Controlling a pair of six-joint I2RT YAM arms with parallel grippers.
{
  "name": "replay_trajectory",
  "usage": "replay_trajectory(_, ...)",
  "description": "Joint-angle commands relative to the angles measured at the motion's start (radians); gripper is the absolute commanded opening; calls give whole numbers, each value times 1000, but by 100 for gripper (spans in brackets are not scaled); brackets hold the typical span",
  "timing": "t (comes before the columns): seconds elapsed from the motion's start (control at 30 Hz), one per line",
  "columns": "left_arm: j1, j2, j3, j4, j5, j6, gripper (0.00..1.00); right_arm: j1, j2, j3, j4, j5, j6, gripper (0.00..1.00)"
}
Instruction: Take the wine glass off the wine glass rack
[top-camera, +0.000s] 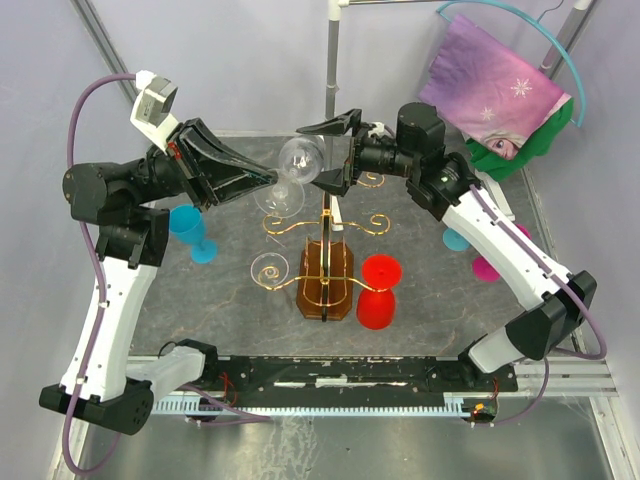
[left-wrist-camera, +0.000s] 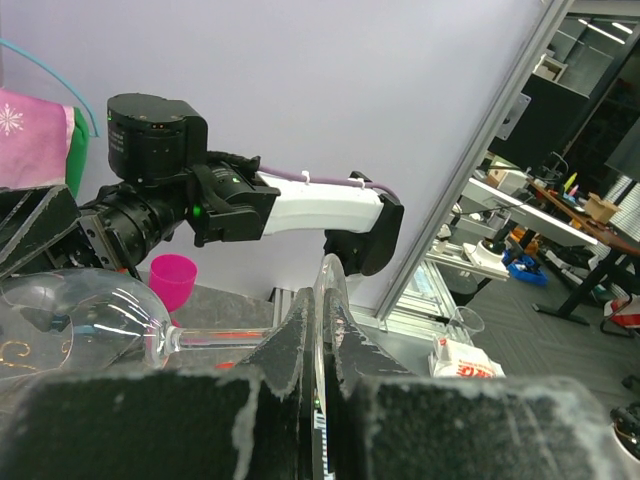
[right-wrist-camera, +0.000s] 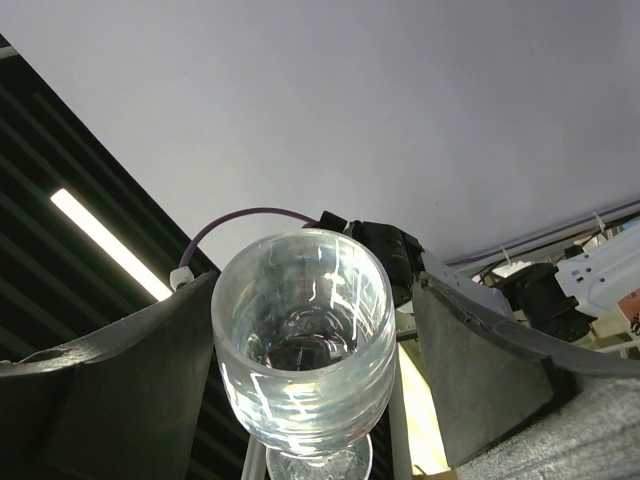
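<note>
Currently the left tool (top-camera: 272, 180) is pinching the wine glass (top-camera: 300, 157) by the foot, apparently clear of the rack (top-camera: 326, 285). The stem is slanting down, bowl pointing into the right tool (top-camera: 330, 152), which is standing spread around it.

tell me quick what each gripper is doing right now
left gripper: shut on the glass, at its stem end
right gripper: open, jaws either side of the glass bowl, not gripping

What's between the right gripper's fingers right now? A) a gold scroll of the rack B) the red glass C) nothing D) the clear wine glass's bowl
D: the right wrist view shows the wine glass bowl sitting between the fingers of the open right gripper.
</note>
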Motion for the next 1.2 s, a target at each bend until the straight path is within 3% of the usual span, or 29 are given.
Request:
replay_trajectory(0.0, -5, -24, 18, 61, -5, 35, 3, 8, 2, 55, 67, 18, 30, 84)
replay_trajectory(0.27, -6, -23, 7, 61, -3, 33, 3, 9, 3, 71, 72, 22, 33, 82)
replay_trajectory(0.47, -9, -23, 9, 60, -4, 32, 3, 10, 0, 84, 71, 25, 29, 86)
replay_trajectory(0.63, -9, -25, 6, 58, -4, 31, 3, 12, -6, 74, 76, 32, 28, 73)
replay_trajectory(0.87, -10, -28, 6, 47, -10, 32, 4, 13, -14, 70, 78, 36, 21, 71)
replay_trajectory(1.07, -9, -32, 6, 38, -15, 35, 52, 13, -25, 56, 70, 41, 11, 70)
replay_trajectory(1.17, -10, -34, 9, 30, -17, 40, 64, 14, -27, 50, 72, 44, 10, 69)
